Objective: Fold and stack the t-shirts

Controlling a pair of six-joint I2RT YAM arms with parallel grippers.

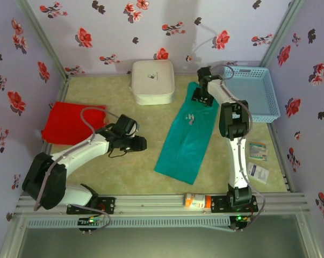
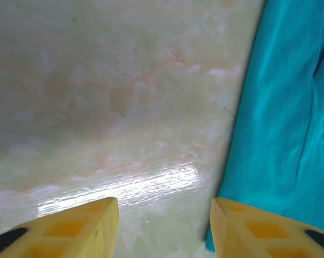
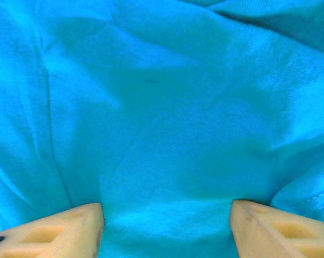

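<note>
Top external view puts the teal t-shirt (image 1: 186, 140) right of centre, lying as a long narrow band on the worktop (image 1: 129, 174). Its upper end is under my right pincer (image 1: 202, 98). The red t-shirt (image 1: 73, 122) lies at the left of the frame, well apart from the teal one, as a compact, roughly rectangular shape.

I judge the red one folded, or nearly so. The teal one looks only narrowed lengthwise, so it needs folding across its length. Nothing is stacked yet, and that step comes last.

My right pincer is spread, fingers wide apart just above the teal cloth, pinching nothing that I can make out on the right wrist camera. My left pincer (image 1: 140, 143) is also spread and empty. It sits low over bare worktop with the teal shirt's edge just beside its right finger (image 2: 258, 231).

I count two t-shirts and two pincers. There is one white box (image 1: 152, 80) at upper centre and one light-blue mesh basket (image 1: 253, 92) at upper right.
</note>
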